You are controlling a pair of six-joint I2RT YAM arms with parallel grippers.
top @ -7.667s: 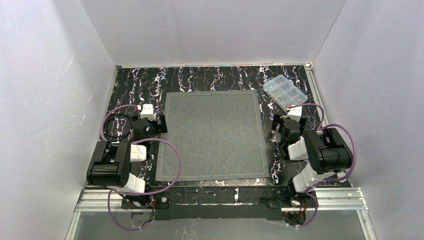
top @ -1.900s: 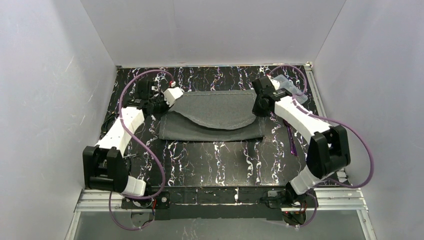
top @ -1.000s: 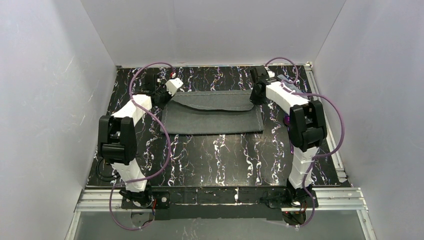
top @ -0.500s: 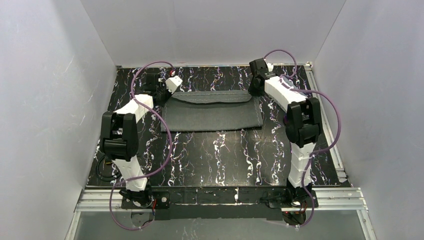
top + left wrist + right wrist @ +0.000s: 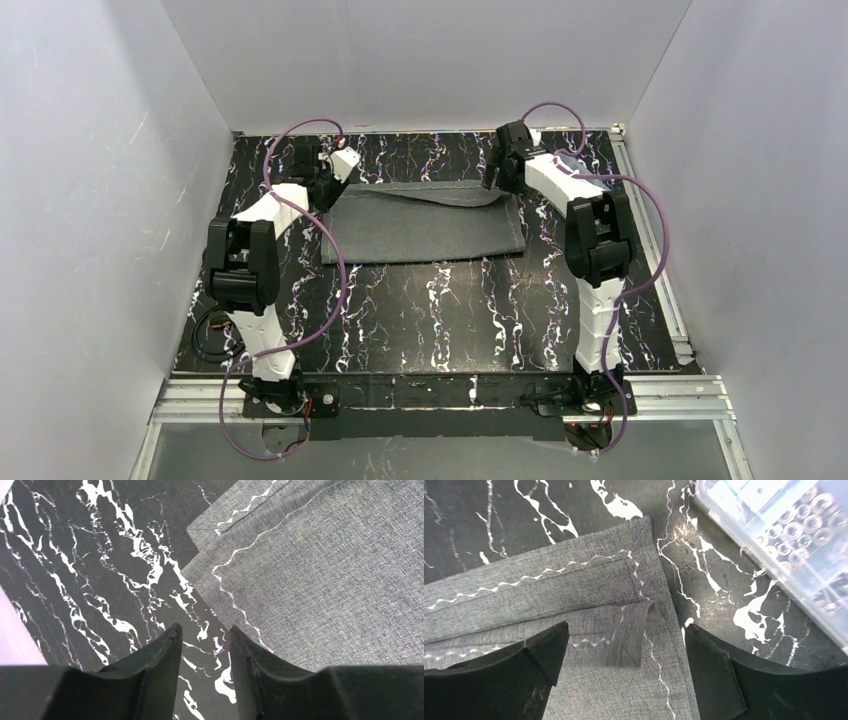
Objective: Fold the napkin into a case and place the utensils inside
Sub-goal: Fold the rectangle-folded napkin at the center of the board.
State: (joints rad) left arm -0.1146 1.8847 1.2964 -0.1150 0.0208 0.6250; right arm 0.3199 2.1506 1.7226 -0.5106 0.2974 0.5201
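Note:
The dark grey napkin (image 5: 425,228) lies folded in half across the back of the table, its stitched edges stacked along the far side. My left gripper (image 5: 334,180) hangs over its far left corner. In the left wrist view the left gripper (image 5: 205,630) is open over bare table, with the napkin's corner (image 5: 310,575) just to its right. My right gripper (image 5: 496,180) is at the far right corner. Seen from the right wrist, the right gripper (image 5: 626,627) stands wide open, and a loose blurred flap of the napkin (image 5: 624,640) lies between the fingers, ungripped. The utensils are hidden.
A clear plastic compartment box (image 5: 774,540) sits just right of the napkin's far right corner. The black marbled table (image 5: 430,310) stretches in front of the napkin. White walls close in the back and both sides. The right arm reaches along the table's right side.
Both grippers carried the napkin's lifted edge to the far side, then opened and let it go. The top layer has dropped flatter onto the lower one.

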